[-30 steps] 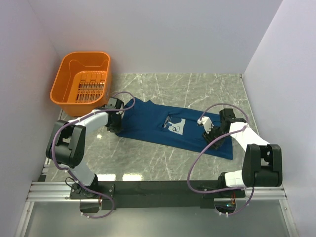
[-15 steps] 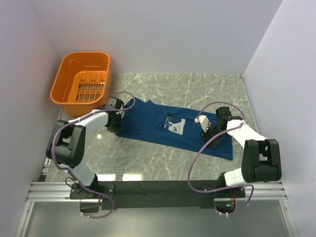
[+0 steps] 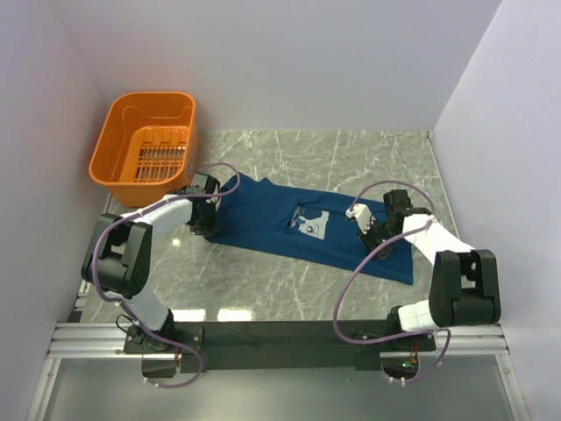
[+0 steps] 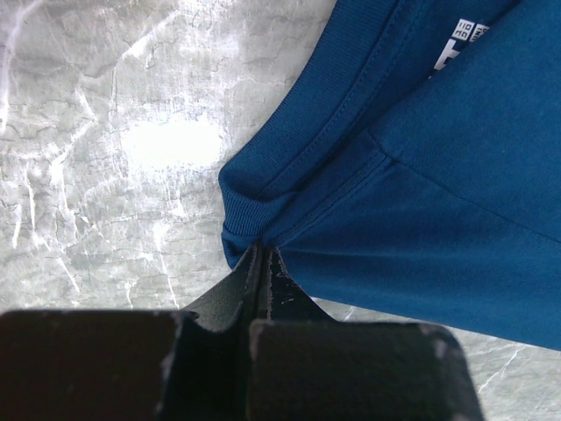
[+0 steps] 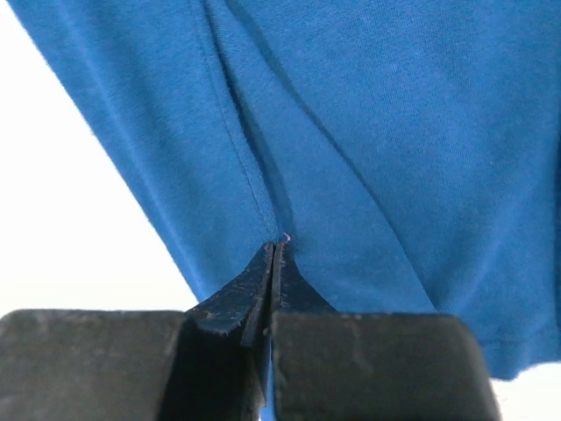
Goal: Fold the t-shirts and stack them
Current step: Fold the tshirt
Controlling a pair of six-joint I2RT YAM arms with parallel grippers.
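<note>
The left gripper (image 4: 263, 259) pinches an end of the dark navy-blue cotton t-shirt (image 3: 272, 219), and the right gripper's closed fingers rest on the cloth near the other end.

1. Table (image 3: 289, 289) has a grey-green marble-look top with pale veins all over it.
2. Walls are plain, matte, kinda lavender-white: back wall (image 3: 289, 61), left wall (image 3: 35, 175), right wall (image 3: 504, 132). They box the table in on three sides.
3. Light is soft, with no hard shadows. There are a couple of glare spots (image 3: 232, 313) on the top near the front edge. In the left wrist view there's a big white one, and in the right wrist view the top is blown out to pure white.
4. Silver metal rail (image 3: 88, 338) runs along the near edge, with a dull grey panel (image 3: 263, 395) below it.
</note>
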